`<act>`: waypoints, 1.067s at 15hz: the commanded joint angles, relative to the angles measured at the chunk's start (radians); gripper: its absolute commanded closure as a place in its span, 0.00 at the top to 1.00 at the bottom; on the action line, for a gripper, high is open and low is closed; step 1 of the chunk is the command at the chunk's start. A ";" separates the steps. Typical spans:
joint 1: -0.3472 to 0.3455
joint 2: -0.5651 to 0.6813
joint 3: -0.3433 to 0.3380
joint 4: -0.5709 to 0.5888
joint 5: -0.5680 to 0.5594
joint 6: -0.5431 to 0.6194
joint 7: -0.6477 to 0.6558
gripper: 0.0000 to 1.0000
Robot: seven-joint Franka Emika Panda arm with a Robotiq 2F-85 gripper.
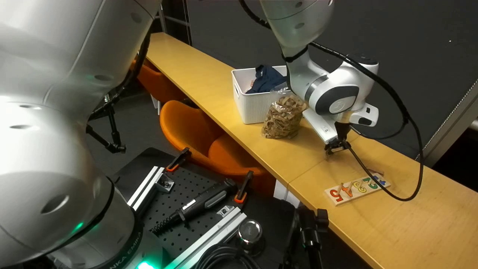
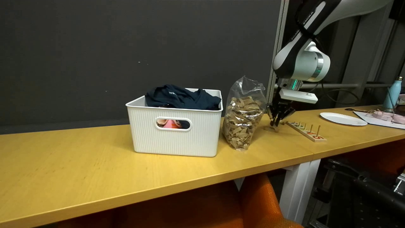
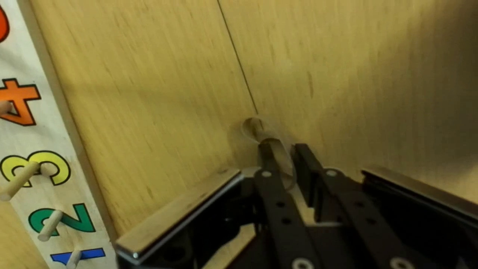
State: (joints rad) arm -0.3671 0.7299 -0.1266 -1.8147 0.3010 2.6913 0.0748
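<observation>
Seeing curled tan strip [image 3: 282,155] between close-set fingers [image 3: 307,168], looped past tips; can't tell if clamped. Left in wrist view: numbered peg board [image 3: 52,130]. Left in an exterior view: strip-filled bag [image 2: 244,117], then white bin [image 2: 142,133]. Below: worktop [image 2: 79,158].

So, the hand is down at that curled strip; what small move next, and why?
I'd probably close the hand slightly before lifting. In the wrist view, the curled brown strip sits between its fingertips, but I can't tell whether both press on it, so lifting now might leave it behind.
</observation>
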 commanded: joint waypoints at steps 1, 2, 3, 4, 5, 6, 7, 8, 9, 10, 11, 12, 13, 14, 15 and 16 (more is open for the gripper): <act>0.007 0.041 -0.010 0.064 -0.017 -0.050 0.023 0.52; 0.007 0.047 -0.011 0.072 -0.018 -0.056 0.025 0.58; 0.007 0.053 -0.012 0.080 -0.018 -0.062 0.025 0.64; 0.007 0.063 -0.014 0.091 -0.019 -0.071 0.028 0.68; 0.008 0.071 -0.017 0.102 -0.020 -0.079 0.033 0.69; 0.008 0.078 -0.019 0.111 -0.021 -0.086 0.036 0.71; 0.011 0.085 -0.022 0.120 -0.024 -0.090 0.042 0.74; 0.012 0.093 -0.026 0.130 -0.025 -0.094 0.047 0.71; 0.012 0.101 -0.027 0.139 -0.026 -0.099 0.050 0.72; 0.011 0.106 -0.030 0.146 -0.026 -0.111 0.054 0.63; 0.011 0.113 -0.033 0.155 -0.027 -0.119 0.058 0.47; 0.011 0.117 -0.036 0.161 -0.028 -0.126 0.061 0.43; 0.012 0.119 -0.037 0.164 -0.028 -0.130 0.064 0.34; 0.014 0.117 -0.041 0.164 -0.030 -0.133 0.067 0.27; 0.015 0.116 -0.044 0.165 -0.030 -0.139 0.068 0.20; 0.016 0.114 -0.045 0.164 -0.030 -0.141 0.070 0.11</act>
State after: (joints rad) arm -0.3651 0.8257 -0.1546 -1.6888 0.2966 2.5828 0.1141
